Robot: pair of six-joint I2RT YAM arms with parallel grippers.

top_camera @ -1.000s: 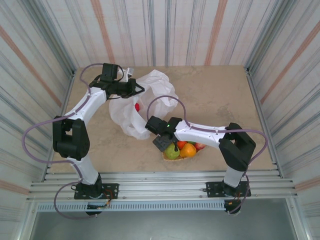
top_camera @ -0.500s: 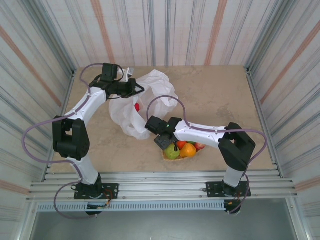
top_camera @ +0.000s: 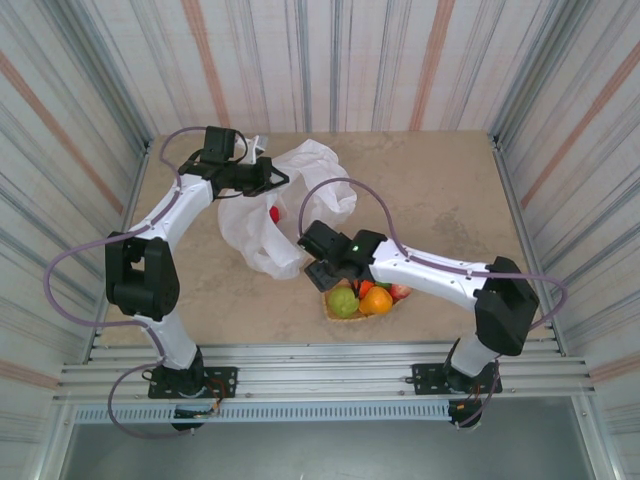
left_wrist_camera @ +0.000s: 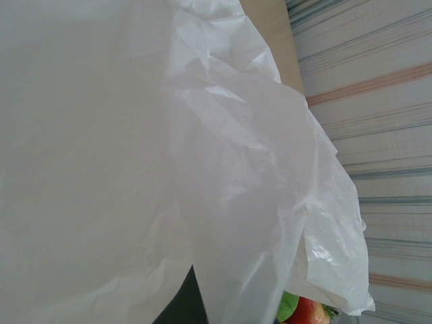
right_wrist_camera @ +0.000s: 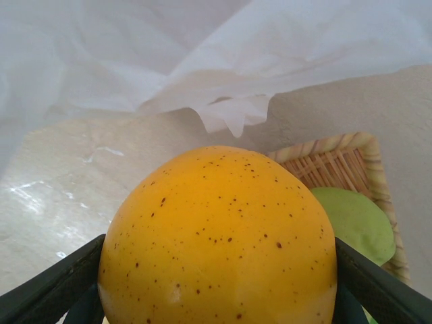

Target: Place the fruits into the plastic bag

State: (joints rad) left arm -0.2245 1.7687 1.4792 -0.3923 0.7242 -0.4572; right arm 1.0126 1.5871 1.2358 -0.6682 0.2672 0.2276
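Orange fruit, gripped between right gripper jaws

Thin plastic bag: white translucent film, crinkled, faint sheen on the creases. Speckled orange fruit: smooth waxy skin, soft gloss; green fruit smooth, duller. Woven tray: tan ribbed strips, matt; table mottled beige, glossy.

Beneath the plastic bag, your right wrist camera cuts the orange fruit off at the bottom edge, and it hides part of a green fruit. Inside the bag, a red fruit sits half buried in folds, too small to identify.
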